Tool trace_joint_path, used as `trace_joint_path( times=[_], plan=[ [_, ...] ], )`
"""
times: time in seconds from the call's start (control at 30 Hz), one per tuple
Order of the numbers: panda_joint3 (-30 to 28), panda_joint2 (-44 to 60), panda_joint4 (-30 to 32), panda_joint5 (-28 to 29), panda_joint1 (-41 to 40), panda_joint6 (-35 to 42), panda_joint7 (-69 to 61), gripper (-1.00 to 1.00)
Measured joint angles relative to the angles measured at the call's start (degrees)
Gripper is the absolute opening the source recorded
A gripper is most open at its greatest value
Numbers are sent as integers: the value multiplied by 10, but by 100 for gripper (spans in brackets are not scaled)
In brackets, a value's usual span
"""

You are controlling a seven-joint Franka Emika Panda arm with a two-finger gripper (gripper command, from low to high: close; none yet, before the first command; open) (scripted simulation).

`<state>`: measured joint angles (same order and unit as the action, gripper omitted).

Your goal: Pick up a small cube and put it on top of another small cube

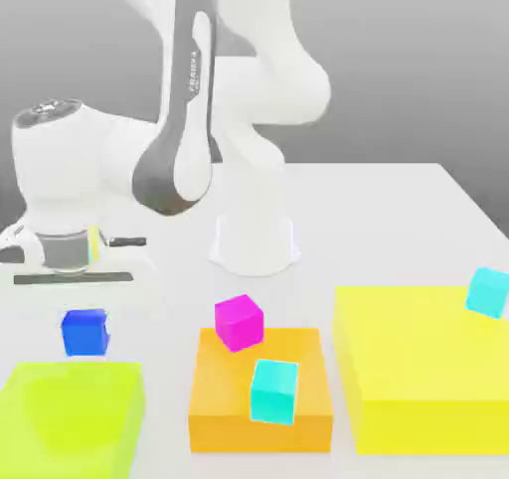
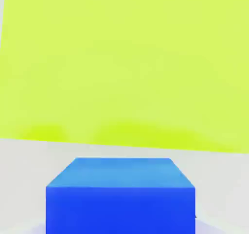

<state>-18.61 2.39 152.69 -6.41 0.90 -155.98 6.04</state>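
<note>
I see flat, even, bright lighting, soft faint shadows under blocks on the desk (image 1: 398,209). Grey gradient backdrop. Slight compression softness on edges. No glare, no lens distortion.

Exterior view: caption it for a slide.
Panda arm's hand above a blue cube, beside lime, orange and yellow blocks.

A deep-blue small cube (image 1: 84,331) is seen beside a lime-green flat block (image 1: 70,415), both plain in colour. A magenta cube (image 1: 239,322) and a cyan cube (image 1: 274,391) are carried on an orange block (image 1: 303,412), while a second cyan cube (image 1: 488,292) is borne by a yellow block (image 1: 418,368). The table (image 1: 398,219) is rendered pale grey-white, and the arm (image 1: 189,89) white with dark grey panels.
</note>
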Motion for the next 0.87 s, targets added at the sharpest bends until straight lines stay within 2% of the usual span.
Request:
trace_joint_path(
  times=[0.3, 0.57, 0.73, 0.77, 0.87],
  plan=[
    [126, -71, -40, 26, 240, 116, 65, -100],
    [271, -124, -64, 46, 383, 213, 110, -100],
    [281, -69, -46, 51, 392, 125, 107, -100],
    [281, -57, -42, 53, 392, 109, 109, 100],
    [281, -57, -42, 53, 392, 109, 109, 100]
  ],
)
